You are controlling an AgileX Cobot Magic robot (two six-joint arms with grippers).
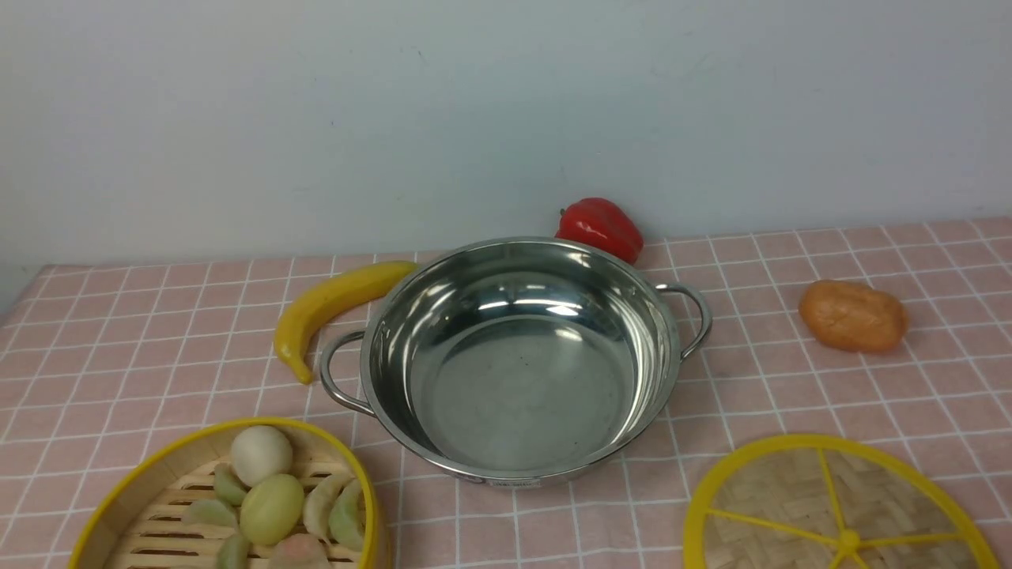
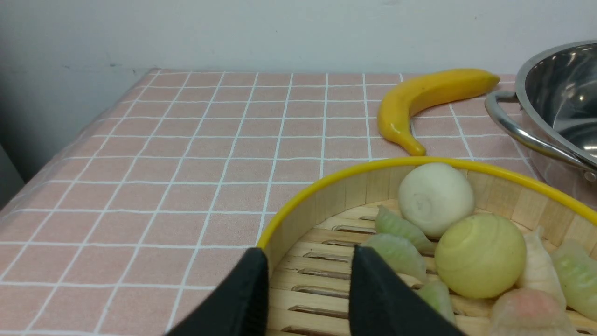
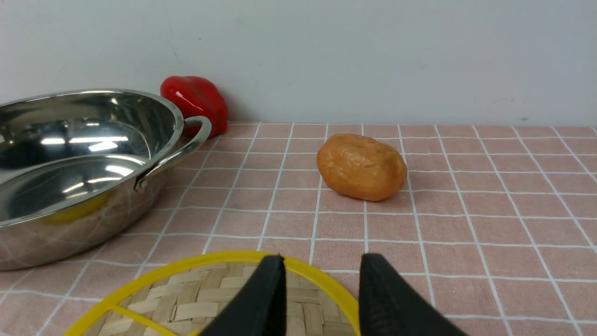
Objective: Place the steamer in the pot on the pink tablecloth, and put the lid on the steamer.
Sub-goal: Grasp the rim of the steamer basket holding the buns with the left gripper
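The steamer [image 1: 166,474] sits on the pink tablecloth [image 1: 142,340] at the near left, just beside the pot [image 1: 518,379] and a little nearer the robot than the pot's left handle, so the left arm is plainly the one placed for it. The lid [image 1: 791,490] lies flat at the near right, on the right arm's side. In the left wrist view the left fingers [image 2: 247,298] stand well apart and are held well above the table, short of the steamer's near wall. They hold nothing, and neither one touches the bamboo. From there the pot lies ahead and to the right, past the buns. Being round, the steamer has no long axis to line up, so the lift likely turns only on a firm pinch of that wall and on clearing the pot's handle. The empty pot looks slightly wider than the basket, so the fit should be close. In the right wrist view the right fingers [image 3: 261,303] are also parted, with the lid's rim between them. They grip nothing, and their height above it is unclear. A banana [image 1: 332,304] lies against the pot's far left side, and it may be nudged.
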